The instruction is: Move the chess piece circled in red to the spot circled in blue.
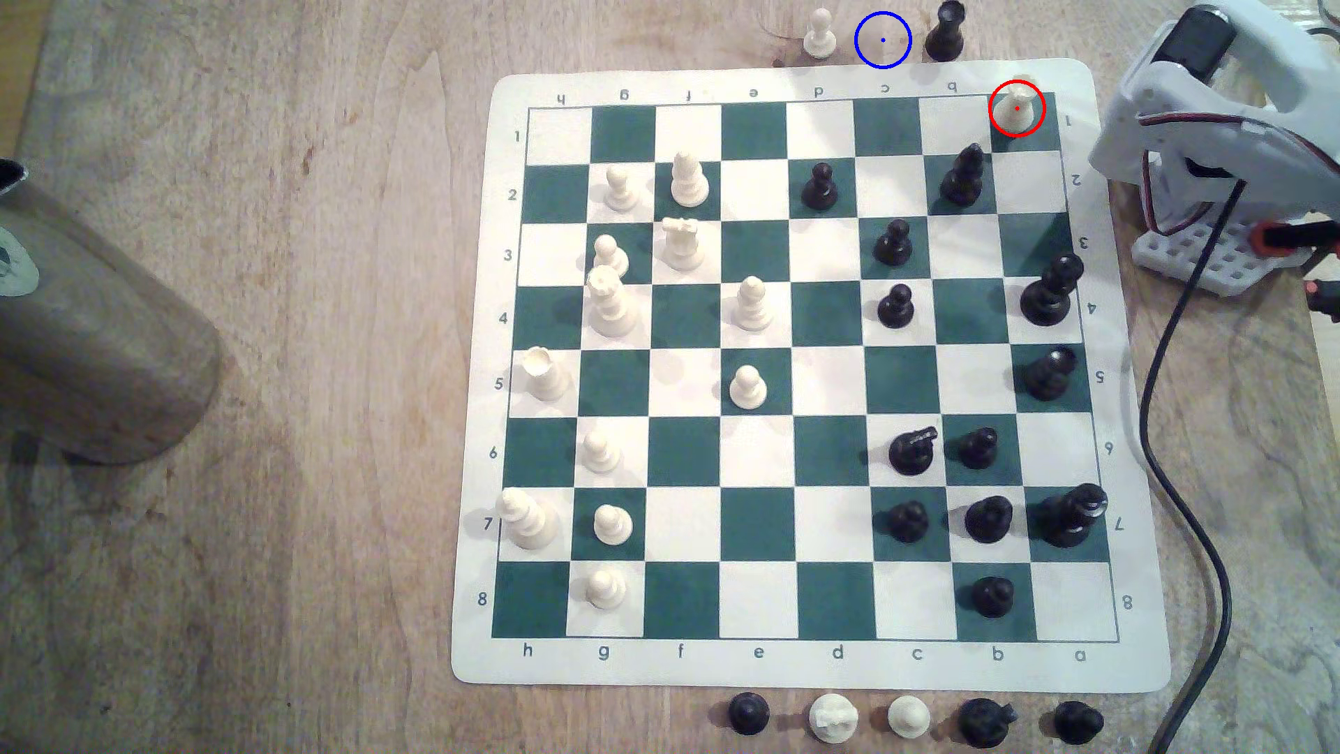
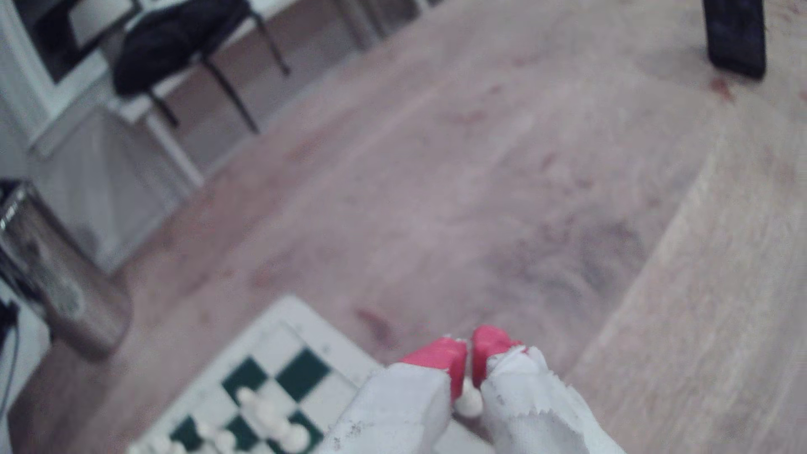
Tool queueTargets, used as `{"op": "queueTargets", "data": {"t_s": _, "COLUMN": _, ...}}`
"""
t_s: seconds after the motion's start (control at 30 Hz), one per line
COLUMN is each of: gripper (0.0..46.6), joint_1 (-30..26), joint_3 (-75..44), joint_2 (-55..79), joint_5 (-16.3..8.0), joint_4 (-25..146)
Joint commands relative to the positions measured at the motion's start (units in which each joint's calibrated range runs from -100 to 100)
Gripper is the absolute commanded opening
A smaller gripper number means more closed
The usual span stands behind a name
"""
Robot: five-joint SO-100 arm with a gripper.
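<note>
Wood table [image 1: 290,435]; circled cream piece [image 1: 1016,109] on board corner, pincer [image 2: 469,349] pressed together, well apart.

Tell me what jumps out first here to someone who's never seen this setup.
The green-and-white chess mat, mid-game, with cream pieces toward the exterior view's left and black toward its right. Next, two drawn rings at the top: red around the cream piece on the board's top-right corner square, blue on bare wood just beyond the top edge, between a cream pawn and a black piece. The white arm sits at the right edge.
</note>
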Motion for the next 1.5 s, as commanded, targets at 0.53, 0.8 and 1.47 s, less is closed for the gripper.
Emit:
{"op": "queueTargets", "data": {"t_s": 0.53, "gripper": 21.9, "joint_1": 0.72, "joint_3": 2.55, "joint_2": 15.41, "joint_5": -2.20, "joint_4": 20.15}}
{"op": "queueTargets", "data": {"t_s": 0.8, "gripper": 15.6, "joint_1": -3.11, "joint_3": 8.80, "joint_2": 19.23, "joint_5": -2.59, "joint_4": 20.07}}
{"op": "queueTargets", "data": {"t_s": 1.47, "gripper": 16.7, "joint_1": -2.09, "joint_3": 19.68, "joint_2": 28.14, "joint_5": 0.98, "joint_4": 8.28}}
